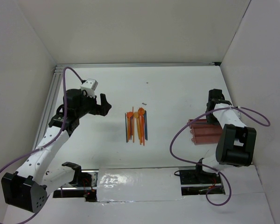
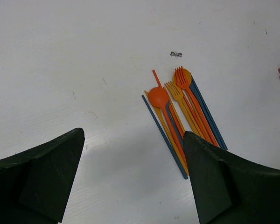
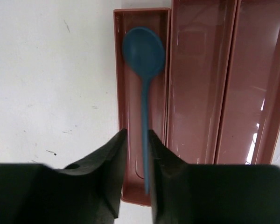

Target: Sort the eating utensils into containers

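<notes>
Trays near the right edge hold one blue spoon in an end trough. The right gripper jaws narrowly straddle its handle, perhaps pinching. The left gripper jaws are spread wide.

No legible text, label, brand or number in any view. Small dark mark on the table, just beyond the eating utensils, too blurred to read
</notes>
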Controlling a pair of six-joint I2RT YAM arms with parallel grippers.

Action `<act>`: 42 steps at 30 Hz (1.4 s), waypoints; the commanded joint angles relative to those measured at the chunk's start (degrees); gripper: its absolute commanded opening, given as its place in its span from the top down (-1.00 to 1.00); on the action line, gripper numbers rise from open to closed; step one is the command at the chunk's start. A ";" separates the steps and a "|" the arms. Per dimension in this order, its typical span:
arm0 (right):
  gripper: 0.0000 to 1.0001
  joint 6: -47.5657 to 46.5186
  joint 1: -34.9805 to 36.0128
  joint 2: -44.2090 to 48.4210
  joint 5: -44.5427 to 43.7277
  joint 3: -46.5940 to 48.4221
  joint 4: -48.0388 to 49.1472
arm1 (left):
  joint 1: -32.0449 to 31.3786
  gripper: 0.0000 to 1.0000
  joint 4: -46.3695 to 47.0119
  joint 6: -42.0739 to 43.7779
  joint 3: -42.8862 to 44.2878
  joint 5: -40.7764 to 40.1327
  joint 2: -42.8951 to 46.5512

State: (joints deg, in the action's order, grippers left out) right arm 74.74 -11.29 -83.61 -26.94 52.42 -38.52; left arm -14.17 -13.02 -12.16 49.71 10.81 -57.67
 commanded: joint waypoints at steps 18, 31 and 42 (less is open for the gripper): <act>-0.21 -36.04 29.63 0.74 2.86 23.25 3.98 | -0.06 -1.00 0.54 -3.13 2.14 2.20 1.33; -0.05 -41.52 49.16 -9.46 9.09 15.34 12.24 | 0.02 -1.00 -8.34 -10.60 -0.75 1.41 7.56; 0.09 -40.81 53.56 -18.15 8.39 14.20 14.53 | 0.02 -0.99 -12.21 -10.96 -2.34 -0.79 12.84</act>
State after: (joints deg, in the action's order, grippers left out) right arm 34.17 41.28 -100.09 -17.72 66.54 -26.41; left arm -14.17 -24.93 -22.87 47.35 11.20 -45.84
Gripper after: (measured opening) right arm 0.458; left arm 0.997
